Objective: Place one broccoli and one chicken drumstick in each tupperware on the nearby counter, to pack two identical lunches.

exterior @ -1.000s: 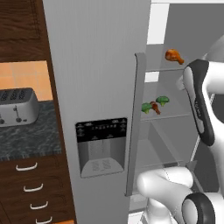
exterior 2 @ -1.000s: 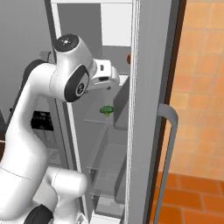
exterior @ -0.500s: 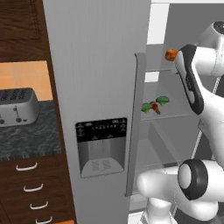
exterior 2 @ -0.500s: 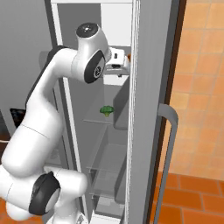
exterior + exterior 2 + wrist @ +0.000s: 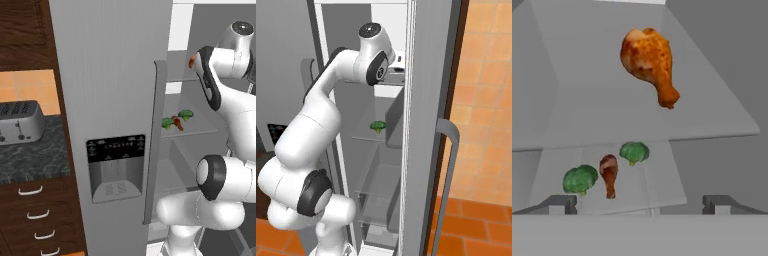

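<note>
Open fridge, grey glass shelves, and the gripper (image 5: 639, 204) is poised inside with fingers (image 5: 562, 204) spread wide, holding nothing. One chicken drumstick (image 5: 649, 62) lies on the upper shelf (image 5: 722, 112), ahead of the fingertips. Beneath it, seen through the glass, a second drumstick (image 5: 608, 174) sits between two broccoli florets (image 5: 580, 179).

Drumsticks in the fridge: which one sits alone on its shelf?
The larger orange chicken drumstick on the upper shelf. The darker drumstick lies on the shelf below, between two broccoli florets.
</note>
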